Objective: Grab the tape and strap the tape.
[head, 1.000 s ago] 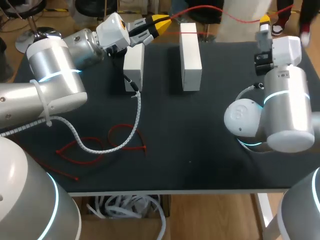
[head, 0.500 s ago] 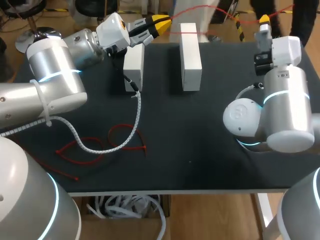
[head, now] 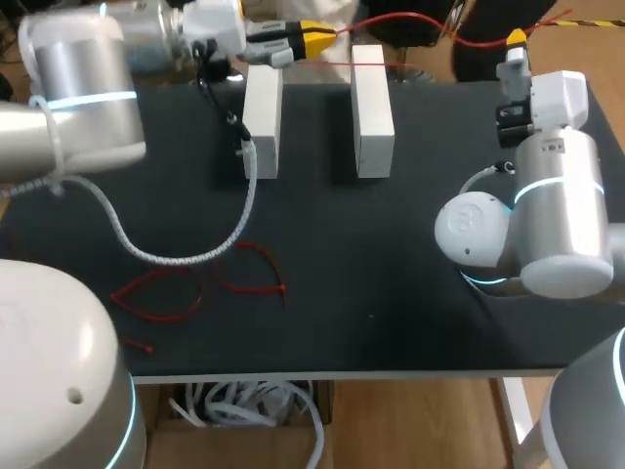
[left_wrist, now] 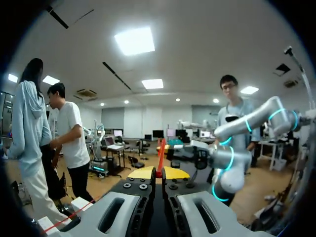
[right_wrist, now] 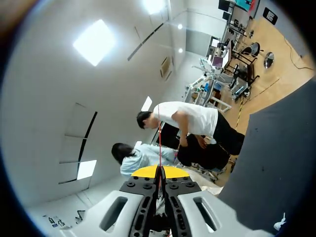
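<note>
A thin red strap (head: pixel 410 17) arcs above the table's far edge between my two grippers. My left gripper (head: pixel 322 39) lies level just past the left white block (head: pixel 262 122), shut on the strap's left end. In the left wrist view the strap (left_wrist: pixel 161 153) rises from between the closed yellow tips of that gripper (left_wrist: pixel 159 174). My right gripper (head: pixel 517 39) points upward at the far right, shut on the other end. The right wrist view shows the strap (right_wrist: pixel 159 143) running straight out of this gripper (right_wrist: pixel 160 172). Another red strand (head: pixel 371 64) crosses the right white block (head: pixel 372 109).
Two white blocks stand side by side at the back of the black table (head: pixel 391 274). Loose red ties (head: pixel 195 288) lie at the front left. My left arm's white coiled cable (head: pixel 186 256) hangs over the table's left half.
My left arm has swung back and to the left, and its gripper now lies more level, still near the left block's far end. The right arm has kept still.
</note>
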Motion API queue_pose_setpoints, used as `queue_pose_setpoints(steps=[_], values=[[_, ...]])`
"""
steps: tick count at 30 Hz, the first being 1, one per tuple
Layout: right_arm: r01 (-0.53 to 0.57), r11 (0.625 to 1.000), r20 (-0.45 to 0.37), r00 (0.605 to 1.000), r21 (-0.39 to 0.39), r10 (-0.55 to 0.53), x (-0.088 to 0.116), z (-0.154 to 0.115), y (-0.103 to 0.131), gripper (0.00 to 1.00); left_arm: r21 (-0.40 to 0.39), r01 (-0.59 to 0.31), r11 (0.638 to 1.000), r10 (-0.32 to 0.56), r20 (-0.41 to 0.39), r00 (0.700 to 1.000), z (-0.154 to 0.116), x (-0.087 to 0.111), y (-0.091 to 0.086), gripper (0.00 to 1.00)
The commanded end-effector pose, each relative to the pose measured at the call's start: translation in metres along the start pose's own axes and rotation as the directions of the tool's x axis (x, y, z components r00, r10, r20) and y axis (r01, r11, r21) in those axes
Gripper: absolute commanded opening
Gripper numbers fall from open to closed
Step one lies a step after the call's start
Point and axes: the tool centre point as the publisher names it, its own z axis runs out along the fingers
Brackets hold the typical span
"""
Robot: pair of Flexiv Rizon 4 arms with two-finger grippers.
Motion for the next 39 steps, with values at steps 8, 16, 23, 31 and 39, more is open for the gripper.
queue_pose_setpoints(steps=[8,16,23,31,39], values=[[0.001,1.0,0.006,1.0,-0.001,-0.001,0.002,0.0,-0.001,0.0,-0.885,0.276,0.375,-0.38,0.125,0.916,0.004,-0.008,-0.001,0.0],[0.001,1.0,0.006,1.0,-0.001,-0.001,0.002,0.0,-0.001,0.0,-0.958,0.25,0.143,-0.326,0.193,0.925,0.011,-0.019,0.003,0.0],[0.001,1.0,0.006,1.0,-0.001,-0.001,0.002,0.0,-0.001,0.0,-0.972,0.229,-0.056,-0.261,0.235,0.936,0.021,-0.025,-0.008,0.0],[0.001,1.0,0.006,1.0,-0.001,-0.001,0.002,0.0,-0.001,0.0,-0.937,0.251,-0.243,-0.133,0.289,0.948,0.041,-0.024,-0.015,0.0],[0.001,1.0,0.006,1.0,-0.001,-0.001,0.002,0.0,-0.001,0.0,-0.931,0.249,-0.269,-0.027,0.265,0.964,0.053,-0.028,-0.017,0.0]])
